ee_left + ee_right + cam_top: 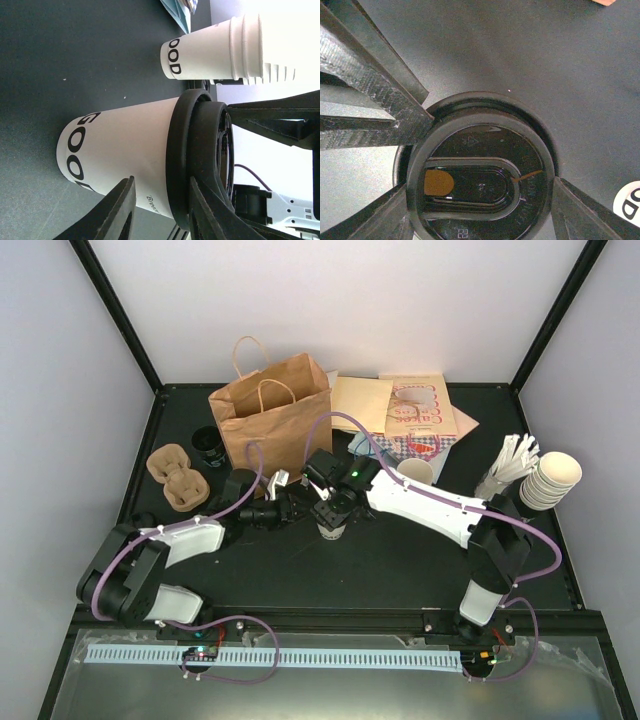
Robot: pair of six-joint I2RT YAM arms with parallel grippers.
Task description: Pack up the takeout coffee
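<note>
Coffee: your takeout coffee (330, 527) stands lidded mid-table, in front of the paper bag (270, 420).
Right gripper (482, 205): clamped on the lid (480, 175) rim from above.
Left gripper (160, 185): jaws apart beside the cup wall; you cannot tell contact.
Nearby: a stack of spare cups (200, 52), right-rear of the coffee.

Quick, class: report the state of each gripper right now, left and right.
Left gripper: open, fingers apart beside the takeout coffee, clasping nothing.
Right gripper: shut on the black lid atop that cup.
</note>
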